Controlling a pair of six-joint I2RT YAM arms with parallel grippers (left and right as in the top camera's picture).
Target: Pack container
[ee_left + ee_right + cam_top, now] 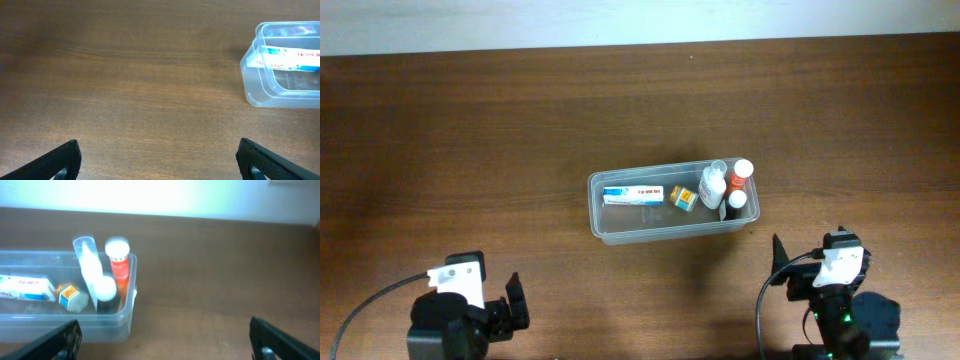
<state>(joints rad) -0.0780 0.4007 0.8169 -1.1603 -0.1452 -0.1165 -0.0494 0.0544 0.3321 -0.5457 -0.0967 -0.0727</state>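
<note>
— So where is the tub (650, 228) sitting?
— Middle of the table (470, 120), a bit toward the right side, well apart from both arms. The left hand (159, 162) and right hand (165, 340) are each spread wide, holding nothing.
— How would it handle?
— Light, I'd guess. It's thin clear plastic, so the walls likely flex and feel slick. The bottles (712, 187) stand at one end and could topple if it jerks.
— Best hold?
— Probably the rim at a short end, pinched over the wall.
</note>
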